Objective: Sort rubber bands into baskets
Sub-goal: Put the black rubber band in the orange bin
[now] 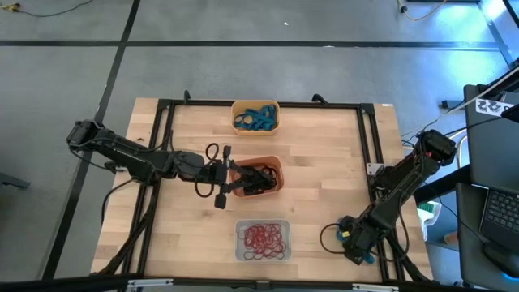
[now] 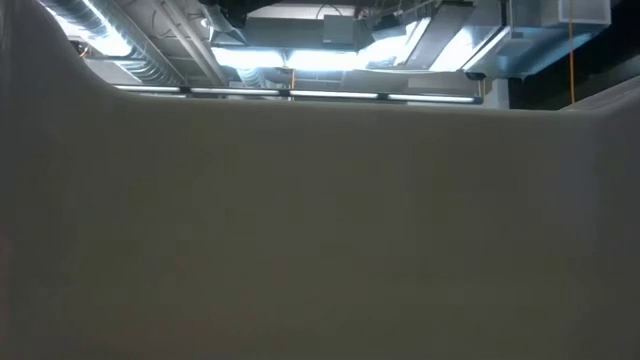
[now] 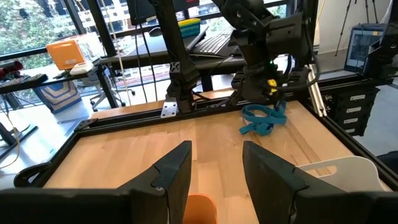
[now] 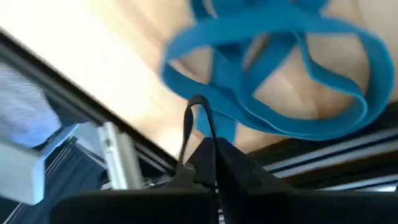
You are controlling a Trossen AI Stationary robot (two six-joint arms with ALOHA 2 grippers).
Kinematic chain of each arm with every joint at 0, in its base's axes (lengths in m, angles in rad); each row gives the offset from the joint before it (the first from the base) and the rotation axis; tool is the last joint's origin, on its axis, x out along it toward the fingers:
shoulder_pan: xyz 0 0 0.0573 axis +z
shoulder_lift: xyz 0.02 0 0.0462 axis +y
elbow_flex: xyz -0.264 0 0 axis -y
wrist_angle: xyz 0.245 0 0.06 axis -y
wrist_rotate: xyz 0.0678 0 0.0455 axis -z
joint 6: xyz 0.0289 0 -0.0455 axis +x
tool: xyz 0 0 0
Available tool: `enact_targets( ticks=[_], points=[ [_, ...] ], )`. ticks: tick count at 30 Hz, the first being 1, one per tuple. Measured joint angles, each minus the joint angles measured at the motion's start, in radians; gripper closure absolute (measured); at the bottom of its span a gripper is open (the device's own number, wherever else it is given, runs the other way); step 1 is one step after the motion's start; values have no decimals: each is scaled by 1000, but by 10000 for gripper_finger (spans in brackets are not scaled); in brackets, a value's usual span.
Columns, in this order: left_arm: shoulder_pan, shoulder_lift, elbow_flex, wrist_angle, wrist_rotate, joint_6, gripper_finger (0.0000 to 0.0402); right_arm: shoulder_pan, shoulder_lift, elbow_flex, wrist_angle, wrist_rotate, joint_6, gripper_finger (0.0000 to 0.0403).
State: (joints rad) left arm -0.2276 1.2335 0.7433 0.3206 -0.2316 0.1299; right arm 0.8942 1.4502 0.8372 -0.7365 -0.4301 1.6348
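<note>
Three baskets stand in a row down the table's middle. The yellow one [image 1: 255, 117] holds blue rubber bands, the red-orange one [image 1: 258, 177] black ones, the pale one [image 1: 263, 241] red ones. My left gripper [image 1: 224, 177] hovers open at the red-orange basket's left rim, nothing between its fingers [image 3: 177, 177]. My right gripper [image 1: 359, 246] is at the table's near right corner, shut, over a tangle of blue rubber bands [image 3: 263, 118] lying on the wood. A thin black loop [image 4: 194, 121] sticks out at its fingertips. My right gripper comes slanting down above the blue tangle. Its shut fingertips [image 4: 214, 163] hold the black loop, clear of the blue tangle. Most of the tangle [image 4: 280, 81] lies spread and slack on the table.
A black metal frame [image 1: 369, 138] runs round the table top, its rail [image 3: 205, 102] close behind the blue tangle. Cables trail by both arms. A laptop [image 1: 499, 211] stands off the right edge. A pale wall [image 2: 320, 230] fills the low view.
</note>
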Motion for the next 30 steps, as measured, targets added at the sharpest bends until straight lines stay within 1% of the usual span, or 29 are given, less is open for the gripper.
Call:
enact_targets(
  ticks=[3, 5, 7, 14, 19, 21, 24, 25, 27, 30],
  points=[
    [0, 0, 0, 0, 0, 0, 260, -37, 0, 46, -33, 4, -64, 394],
    [0, 0, 0, 0, 0, 0, 260, -71, 0, 79, -41, 36, -123, 397],
    [0, 0, 0, 0, 0, 0, 260, -109, 0, 111, -54, 90, -189, 400],
    [0, 0, 0, 2, 0, 25, 260, -236, 0, 200, -50, 331, -440, 400],
    [0, 0, 0, 1, 0, 25, 260, -302, 0, 209, 33, 497, -611, 401],
    [0, 0, 0, 1, 0, 25, 260, -329, 0, 209, 62, 588, -680, 401],
    [0, 0, 0, 1, 0, 25, 260, -376, 0, 209, 106, 763, -771, 400],
    [0, 0, 0, 1, 0, 25, 260, -394, 1, 209, 126, 807, -810, 399],
    [0, 0, 0, 1, 0, 25, 260, -429, 6, 209, 174, 861, -892, 399],
    [0, 0, 0, 4, 0, 24, 260, -471, 8, 209, 240, 905, -995, 398]
  ],
)
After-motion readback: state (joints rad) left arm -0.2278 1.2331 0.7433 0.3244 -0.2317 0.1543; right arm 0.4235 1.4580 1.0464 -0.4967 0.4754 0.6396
